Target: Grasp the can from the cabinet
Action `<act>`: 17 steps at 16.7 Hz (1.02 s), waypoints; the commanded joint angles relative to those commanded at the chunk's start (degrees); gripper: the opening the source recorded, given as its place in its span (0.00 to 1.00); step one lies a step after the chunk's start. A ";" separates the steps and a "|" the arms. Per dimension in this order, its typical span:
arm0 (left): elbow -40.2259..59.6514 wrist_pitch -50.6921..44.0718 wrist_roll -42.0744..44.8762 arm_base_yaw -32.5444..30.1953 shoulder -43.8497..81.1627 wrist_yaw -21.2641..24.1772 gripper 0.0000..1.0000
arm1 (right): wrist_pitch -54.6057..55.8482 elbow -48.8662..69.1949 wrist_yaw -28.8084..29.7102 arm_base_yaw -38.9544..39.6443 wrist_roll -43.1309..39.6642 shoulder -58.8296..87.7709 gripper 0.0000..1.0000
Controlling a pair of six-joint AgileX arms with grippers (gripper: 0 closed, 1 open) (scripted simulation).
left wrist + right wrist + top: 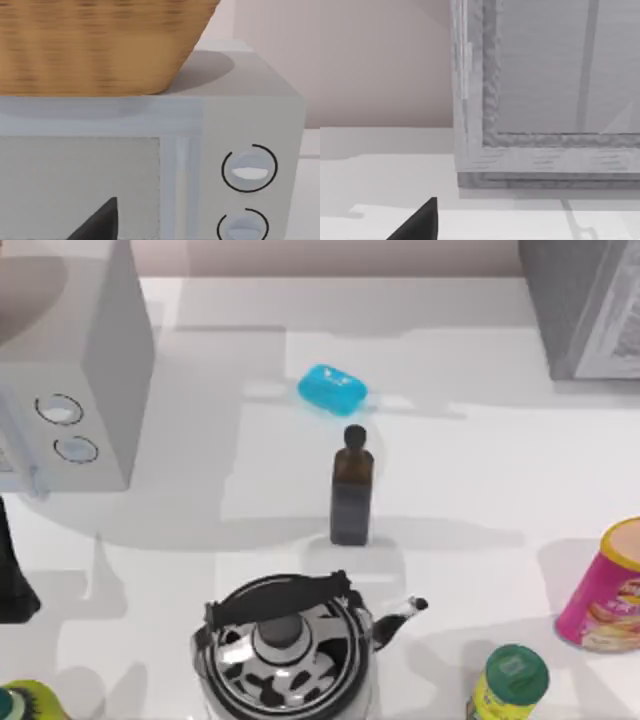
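Left tool (100,224): held close before the front of the white box-shaped microwave oven (150,165); how far it is open, and whether anything is held, cannot be told.
Right tool (420,222): held low over the white table (385,175), close before the framed front of the grey cabinet (545,90); its opening and hold cannot be told either.
Can: its place cannot be told from these views.
Landmark: a dark brown glass bottle (351,490) with a black cap is stood upright near the middle of the table.
Cabinet: set far behind the bottle, to its right, at the table's back corner.
Microwave oven: set to the left of the bottle, well apart; a woven wicker basket (100,45) is rested on its top.
Blue rounded soap-like block (332,389): laid just behind the bottle.
Black-and-white patterned metal kettle (285,650): placed in front of the bottle, slightly left.
Pink cylindrical canister (605,590): placed right of the bottle, at the table's right edge.
Yellow jar with a green lid (510,680): placed in front and right of the bottle.
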 joint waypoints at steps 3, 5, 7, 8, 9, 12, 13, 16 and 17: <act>0.00 0.00 0.00 0.00 0.00 0.00 1.00 | -0.25 0.64 0.09 0.11 0.00 0.63 1.00; 0.00 0.00 0.00 0.00 0.00 0.00 1.00 | -1.34 3.69 0.50 0.57 0.04 3.57 1.00; 0.00 0.00 0.00 0.00 0.00 0.00 1.00 | -3.01 9.19 1.21 1.28 0.14 8.54 1.00; 0.00 0.00 0.00 0.00 0.00 0.00 1.00 | -4.00 12.85 1.66 1.71 0.20 11.62 1.00; 0.00 0.00 0.00 0.00 0.00 0.00 1.00 | -5.07 17.08 2.17 2.17 0.28 15.03 1.00; 0.00 0.00 0.00 0.00 0.00 0.00 1.00 | -8.66 32.31 3.93 3.73 0.55 26.67 1.00; 0.00 0.00 0.00 0.00 0.00 0.00 1.00 | -9.94 37.93 4.56 4.29 0.63 30.83 1.00; 0.00 0.00 0.00 0.00 0.00 0.00 1.00 | -13.84 55.31 6.50 6.02 0.85 43.51 1.00; 0.00 0.00 0.00 0.00 0.00 0.00 1.00 | -15.12 61.04 7.12 6.58 0.90 47.65 1.00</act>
